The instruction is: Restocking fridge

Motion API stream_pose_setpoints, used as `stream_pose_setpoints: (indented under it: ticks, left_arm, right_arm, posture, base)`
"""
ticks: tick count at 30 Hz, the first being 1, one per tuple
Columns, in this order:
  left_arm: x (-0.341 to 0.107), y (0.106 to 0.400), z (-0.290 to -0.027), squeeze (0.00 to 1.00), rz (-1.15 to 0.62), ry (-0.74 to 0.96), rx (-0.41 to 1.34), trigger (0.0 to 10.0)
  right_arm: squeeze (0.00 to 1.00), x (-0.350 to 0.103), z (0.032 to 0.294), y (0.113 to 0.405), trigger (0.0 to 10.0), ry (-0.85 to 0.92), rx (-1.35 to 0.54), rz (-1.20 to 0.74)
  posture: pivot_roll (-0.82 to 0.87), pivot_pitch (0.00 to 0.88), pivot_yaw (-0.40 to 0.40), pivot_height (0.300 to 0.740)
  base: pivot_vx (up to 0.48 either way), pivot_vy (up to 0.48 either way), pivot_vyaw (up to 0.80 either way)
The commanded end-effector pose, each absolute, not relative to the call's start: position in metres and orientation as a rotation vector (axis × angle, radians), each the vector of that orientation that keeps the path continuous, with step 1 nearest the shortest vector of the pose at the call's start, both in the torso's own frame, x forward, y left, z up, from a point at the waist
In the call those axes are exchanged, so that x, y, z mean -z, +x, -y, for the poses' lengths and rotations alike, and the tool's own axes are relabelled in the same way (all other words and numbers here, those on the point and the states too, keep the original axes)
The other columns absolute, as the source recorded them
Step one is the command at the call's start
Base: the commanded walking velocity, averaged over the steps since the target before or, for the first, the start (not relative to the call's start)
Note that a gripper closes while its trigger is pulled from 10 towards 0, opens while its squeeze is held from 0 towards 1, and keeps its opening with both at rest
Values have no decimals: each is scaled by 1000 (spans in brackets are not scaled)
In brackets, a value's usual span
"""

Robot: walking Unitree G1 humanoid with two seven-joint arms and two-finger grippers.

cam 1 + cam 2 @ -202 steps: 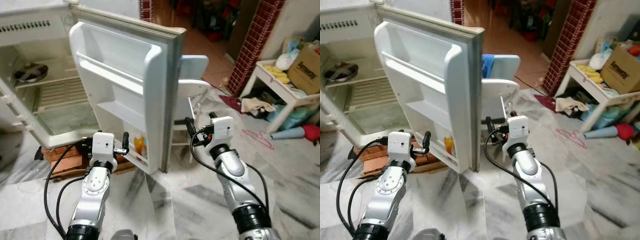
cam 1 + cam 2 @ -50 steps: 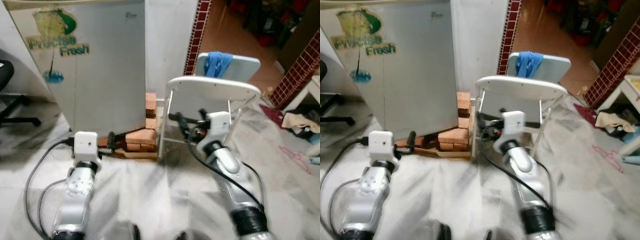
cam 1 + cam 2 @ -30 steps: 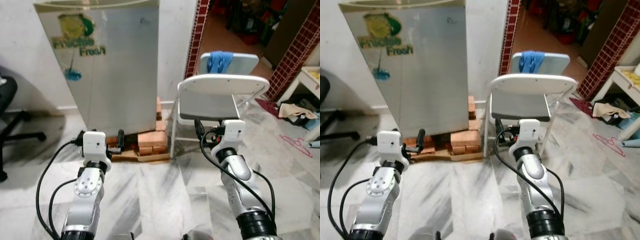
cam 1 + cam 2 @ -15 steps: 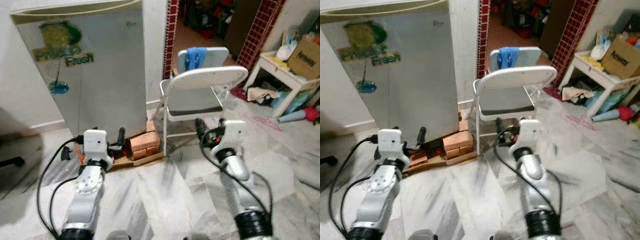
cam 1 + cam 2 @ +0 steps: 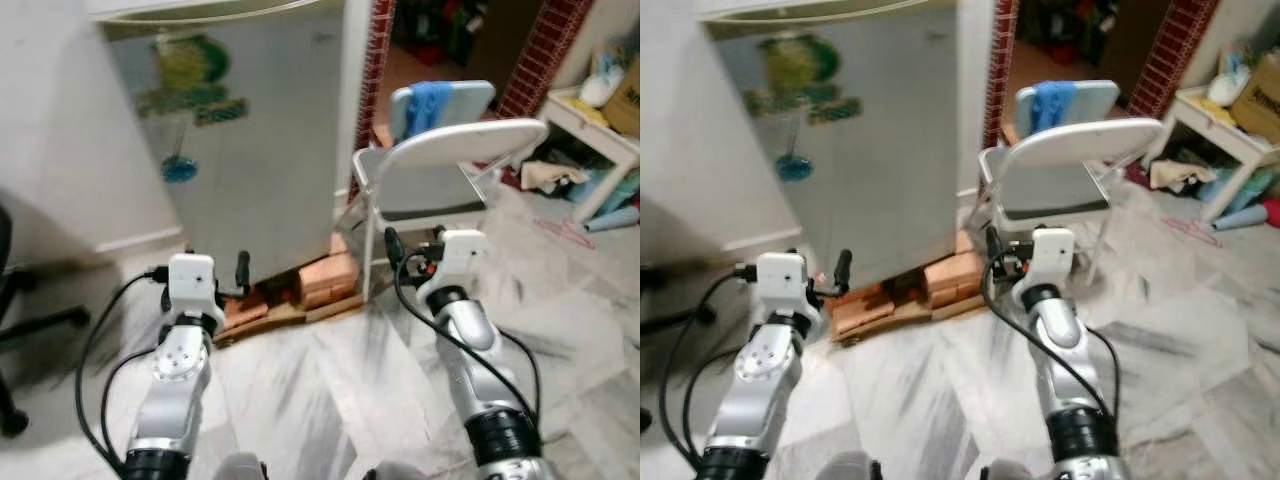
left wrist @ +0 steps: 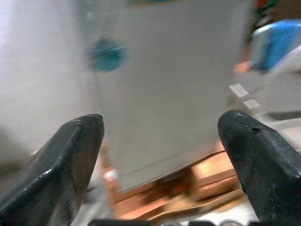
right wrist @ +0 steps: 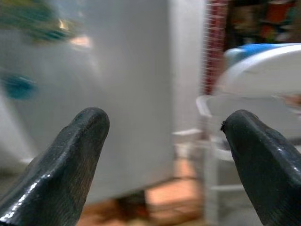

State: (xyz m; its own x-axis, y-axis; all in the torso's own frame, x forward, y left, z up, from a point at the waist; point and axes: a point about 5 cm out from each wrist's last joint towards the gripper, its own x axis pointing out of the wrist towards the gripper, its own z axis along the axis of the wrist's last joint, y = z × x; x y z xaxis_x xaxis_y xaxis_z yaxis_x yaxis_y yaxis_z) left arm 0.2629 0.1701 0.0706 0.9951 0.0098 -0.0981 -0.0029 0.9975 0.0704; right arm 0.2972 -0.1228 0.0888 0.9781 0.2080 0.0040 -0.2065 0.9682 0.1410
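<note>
1. Left end effector (image 5: 240, 270) sits lower left of the head view, held out in front at about waist height, fingers (image 6: 56, 162) spread wide apart with nothing between them

2. Right end effector (image 5: 392, 245) is right of centre, same deal: fingers (image 7: 263, 155) well apart and empty, pointing toward the chair and fridge

3. Both arms look parked forward and level, I'd guess so they stay clear of stuff while the robot moves around, since neither is reaching for anything

4. Fridge (image 5: 270, 130) takes up the upper left of the frame, door closed, green and blue sticker (image 5: 190, 85) on the front. It's propped up on bricks (image 5: 330, 275) and a wooden board, probably to keep it off the marble floor (image 5: 330, 390)

5. White folding chair (image 5: 440, 175) stands just beside the fridge on the right, a blue cloth (image 5: 428, 100) draped on another chair behind it

6. Desk (image 5: 590, 125) at the upper right edge has clutter around it

7. No food or bottles in sight, so my read is the restocking is either done or waiting on a fetch
</note>
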Motion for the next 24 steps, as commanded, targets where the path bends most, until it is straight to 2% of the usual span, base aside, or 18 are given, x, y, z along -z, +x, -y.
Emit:
stream_pose_setpoints:
  ticks: [1, 5, 19, 24]
  left_arm:
    - [-74, 266, -162, 0, -88, 58, 15, 10000]
    - [-74, 266, -159, 0, -89, 51, 31, 10000]
    - [-74, 266, -160, 0, -92, 67, 56, 10000]
    - [-73, 265, -159, 0, -97, 62, 53, 10000]
  right_arm:
    - [0, -92, 134, 299, 10000, 118, -187, 6]
    - [0, -94, 136, 302, 10000, 109, -186, 9]
    - [0, -94, 133, 302, 10000, 105, -191, 17]
    - [0, -92, 132, 299, 10000, 106, -197, 8]
  posture:
    - [12, 0, 2, 740]
    - [12, 0, 5, 740]
    - [11, 0, 0, 740]
    - [11, 0, -7, 740]
  base:
    - [0, 476, 0]
    - [0, 476, -300]
    - [0, 476, -764]
    - [0, 476, 0]
